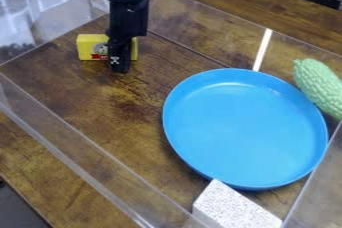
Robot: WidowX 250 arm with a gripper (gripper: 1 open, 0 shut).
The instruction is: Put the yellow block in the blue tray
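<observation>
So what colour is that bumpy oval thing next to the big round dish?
The bumpy oval object is green, seen in the only camera view, beside the round blue plastic dish.

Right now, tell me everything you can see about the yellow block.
The yellow block is a small box-shaped piece, bright yellow with a red-and-white label on the face toward the camera. It stands on its long narrow side on the dark wooden table, near the back left, well apart from the blue tray. The black gripper stands straight down at its right end, covering that end, with its jaws shut. Whether they actually pinch the block cannot be told from this view.
</observation>
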